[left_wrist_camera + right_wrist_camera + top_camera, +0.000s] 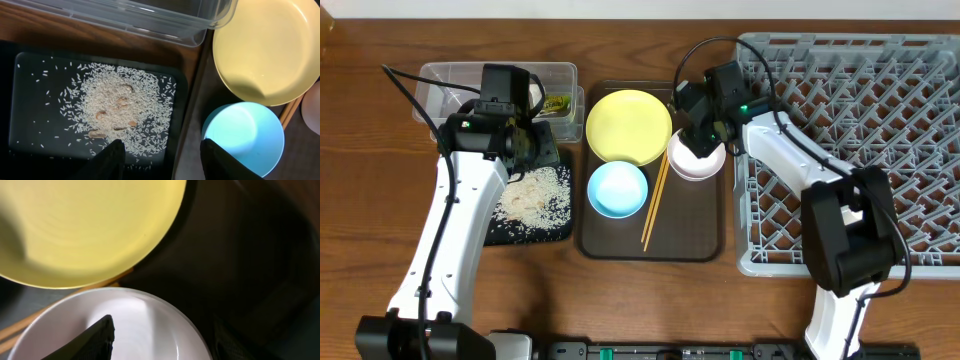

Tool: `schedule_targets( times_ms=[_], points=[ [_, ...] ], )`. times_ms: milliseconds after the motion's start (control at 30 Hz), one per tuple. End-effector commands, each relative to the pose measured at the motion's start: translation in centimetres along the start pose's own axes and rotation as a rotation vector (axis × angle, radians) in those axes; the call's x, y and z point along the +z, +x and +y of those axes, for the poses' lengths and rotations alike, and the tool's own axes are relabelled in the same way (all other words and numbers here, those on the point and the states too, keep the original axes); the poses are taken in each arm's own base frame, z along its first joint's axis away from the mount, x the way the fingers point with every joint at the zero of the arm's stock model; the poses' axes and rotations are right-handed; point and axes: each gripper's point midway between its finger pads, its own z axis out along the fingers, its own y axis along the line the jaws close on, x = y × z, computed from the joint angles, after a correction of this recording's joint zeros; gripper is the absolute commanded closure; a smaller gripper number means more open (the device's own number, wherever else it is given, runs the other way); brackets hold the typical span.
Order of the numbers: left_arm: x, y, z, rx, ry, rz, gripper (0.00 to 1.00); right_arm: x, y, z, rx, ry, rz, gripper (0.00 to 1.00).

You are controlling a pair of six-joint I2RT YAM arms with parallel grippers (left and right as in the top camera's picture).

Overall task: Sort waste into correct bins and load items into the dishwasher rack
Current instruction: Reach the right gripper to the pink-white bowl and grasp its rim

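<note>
My left gripper (533,150) (165,160) is open and empty, high over the right edge of the shallow black tray (498,232) (30,100), which holds loose rice grains (535,195) (117,107). The clear box (450,78) (150,20) holds the green-yellow wrapper (558,103). My right gripper (705,135) (160,345) is open, one finger inside the white-pinkish bowl (697,160) (145,325) and one outside its rim. The yellow plate (629,126) (85,225), light blue bowl (618,188) (245,135) and chopsticks (655,200) lie on the brown tray (653,243). The tissue and green cup are not visible.
The grey dishwasher rack (880,120) fills the right side, its left wall next to the brown tray. The left arm covers part of the clear box. Bare wooden table (650,300) lies along the front.
</note>
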Motion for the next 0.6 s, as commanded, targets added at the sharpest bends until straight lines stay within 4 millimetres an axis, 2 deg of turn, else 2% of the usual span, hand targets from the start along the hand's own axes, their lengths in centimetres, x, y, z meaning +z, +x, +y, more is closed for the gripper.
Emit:
schedule_targets(
  times_ms=[0,67,100,167,300,367,467,567],
  points=[
    [-0.2,-0.1,0.2,-0.006,-0.008,-0.005,0.48,0.5,0.3,0.8,-0.034,-0.016,0.020,0.41],
    [-0.2,-0.1,0.2,-0.006,-0.008,-0.005,0.48,0.5,0.9,1.3,-0.031,-0.032,0.047,0.43],
    [-0.2,-0.1,0.2,-0.006,-0.008,-0.005,0.48,0.5,1.4,1.6,-0.029,-0.045,0.065,0.50],
    [-0.2,-0.1,0.2,-0.006,-0.008,-0.005,0.48,0.3,2.6,2.4,-0.021,-0.071,0.117,0.54],
    [-0.2,-0.1,0.2,-0.006,-0.008,-0.005,0.48,0.0,4.4,3.2,-0.006,-0.104,0.193,0.58],
    [-0.2,-0.1,0.2,-0.006,-0.008,-0.005,0.48,-0.1,4.8,3.4,-0.003,-0.110,0.208,0.64],
    [-0.2,-0.1,0.2,-0.006,-0.008,-0.005,0.48,-0.2,4.9,3.3,0.003,-0.111,0.212,0.80],
    [-0.2,-0.1,0.2,-0.007,-0.009,-0.002,0.48,-0.2,4.8,3.1,0.014,-0.098,0.208,0.85]
  ],
)
